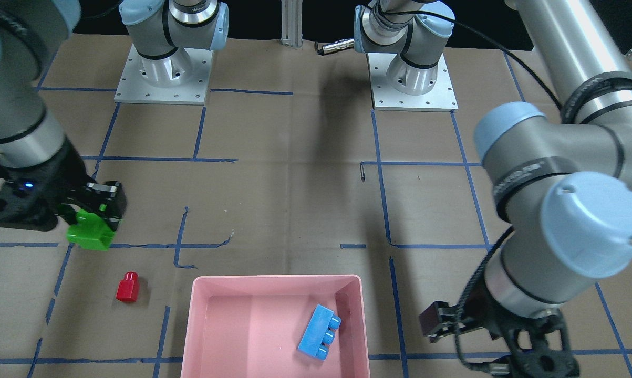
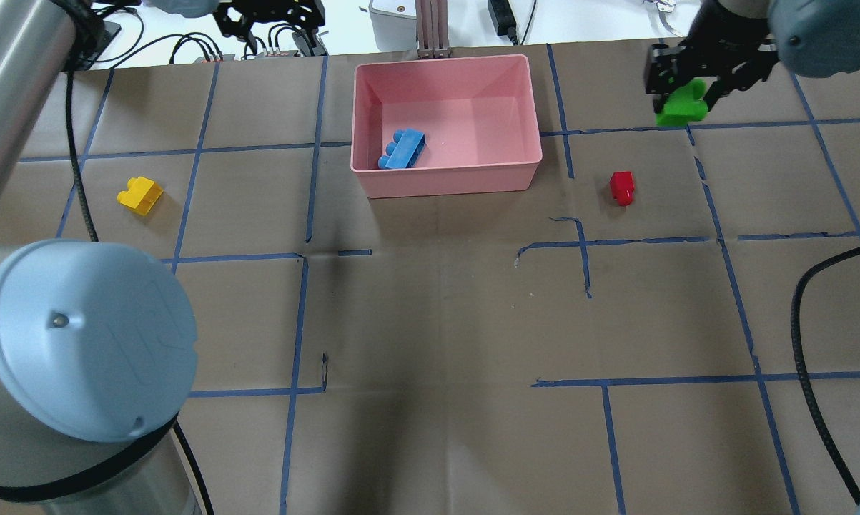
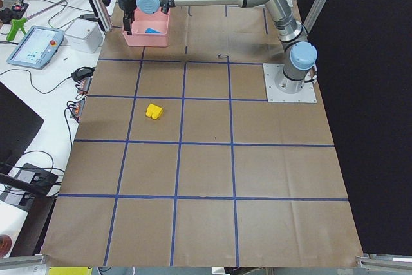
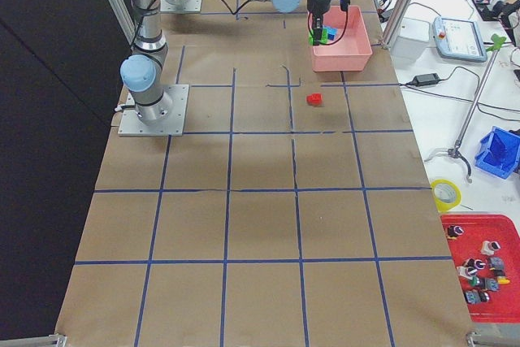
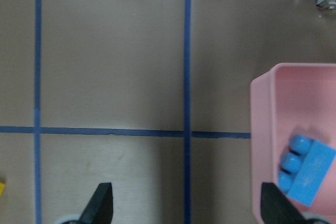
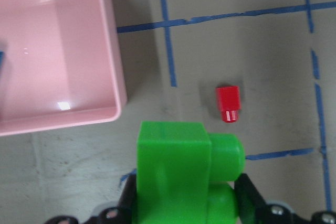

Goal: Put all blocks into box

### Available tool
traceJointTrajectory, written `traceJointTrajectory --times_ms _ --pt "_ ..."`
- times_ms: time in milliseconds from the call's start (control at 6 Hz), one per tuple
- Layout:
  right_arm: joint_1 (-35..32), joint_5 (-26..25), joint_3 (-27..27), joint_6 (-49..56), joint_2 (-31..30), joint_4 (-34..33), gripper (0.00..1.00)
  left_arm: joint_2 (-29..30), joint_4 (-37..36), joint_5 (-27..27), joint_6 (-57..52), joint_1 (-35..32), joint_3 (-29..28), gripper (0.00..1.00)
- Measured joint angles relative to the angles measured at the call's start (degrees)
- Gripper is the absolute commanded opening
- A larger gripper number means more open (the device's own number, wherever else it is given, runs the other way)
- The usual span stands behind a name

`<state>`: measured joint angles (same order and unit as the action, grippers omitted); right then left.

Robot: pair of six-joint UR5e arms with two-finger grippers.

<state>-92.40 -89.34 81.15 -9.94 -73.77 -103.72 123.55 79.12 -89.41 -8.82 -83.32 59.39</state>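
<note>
The green two-stud brick (image 2: 680,107) sits pinched in the closed jaws of the right gripper (image 2: 677,87), studs sideways, apparently lifted clear of the table (image 2: 437,322) near its far edge toward the robot's right end. The height is presumably meant to clear the wall of the pink box (image 2: 444,182), which rests against the middle of that far edge. The light-blue three-stud brick (image 2: 403,149) already lies inside on its side (so one of four is home). The red one-stud brick (image 2: 622,187) lies on the paper between box and gripper, likely the next easy pick. The yellow two-stud brick (image 2: 140,194) waits well apart, toward the left end. The left gripper (image 5: 188,205) hangs beside the box's left wall, fingers spread wide and empty.
</note>
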Motion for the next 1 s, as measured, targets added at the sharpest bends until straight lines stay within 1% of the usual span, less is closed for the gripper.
traceJointTrajectory --times_ms 167,500,667,833,1000 --pt "-4.86 1.01 -3.51 -6.92 3.88 -1.01 0.08 -2.27 0.02 0.13 -8.3 5.24 3.19 1.0" --pt "-10.47 1.54 -11.0 -14.69 13.2 -8.07 0.12 -4.61 0.09 0.1 -27.63 15.06 7.55 1.0" --pt "-12.41 1.52 -14.93 -15.83 17.93 -11.2 0.32 -4.66 0.11 0.1 -35.22 18.96 8.7 1.0" --pt "-13.85 1.17 -18.03 -16.08 22.18 -15.01 0.99 -4.08 -0.16 0.16 -38.73 20.9 9.77 1.0" --pt "-14.46 0.6 -19.42 -15.84 24.34 -17.3 1.0 -2.71 -0.62 0.89 -38.42 21.4 10.61 1.0"
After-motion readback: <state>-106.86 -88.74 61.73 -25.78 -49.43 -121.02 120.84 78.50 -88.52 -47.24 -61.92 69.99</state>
